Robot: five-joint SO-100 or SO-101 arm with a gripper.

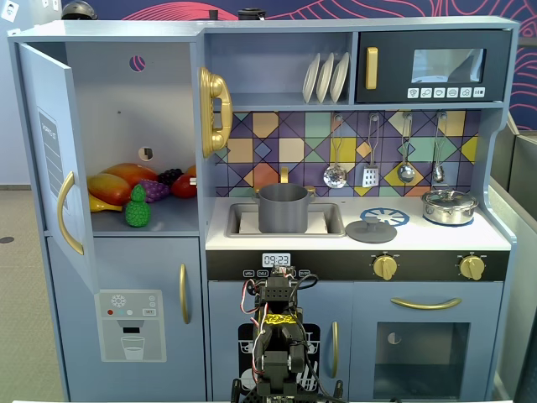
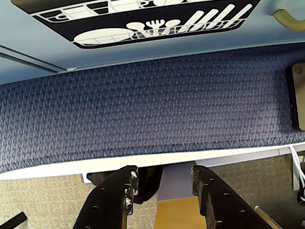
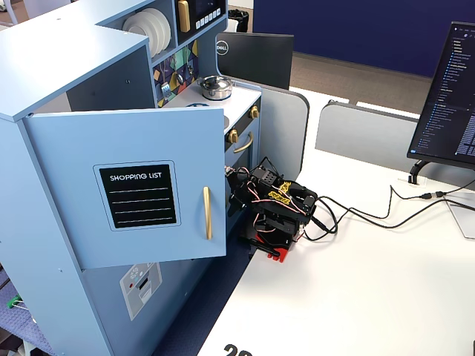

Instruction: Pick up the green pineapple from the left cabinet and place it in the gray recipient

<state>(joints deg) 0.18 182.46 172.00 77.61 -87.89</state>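
In a fixed view the green pineapple [image 1: 137, 207] stands upright at the front of the shelf in the left cabinet [image 1: 109, 109]. The cabinet's door [image 1: 46, 159] is swung open, and in the other fixed view this door [image 3: 74, 148] hides the shelf. The gray recipient [image 1: 283, 208] stands in the sink, right of the cabinet. My arm [image 1: 281, 336] is folded low in front of the kitchen and also shows on the white table [image 3: 276, 209]. In the wrist view my gripper [image 2: 163, 183] is open and empty, pointing down over blue carpet [image 2: 152, 109].
A mango [image 1: 109, 186], purple grapes [image 1: 153, 189] and other fruit lie behind the pineapple. A flat gray lid [image 1: 371, 230] and a shiny lidded pot [image 1: 449, 206] sit on the counter. Cables [image 3: 371, 215] and a monitor [image 3: 453, 96] are on the white table.
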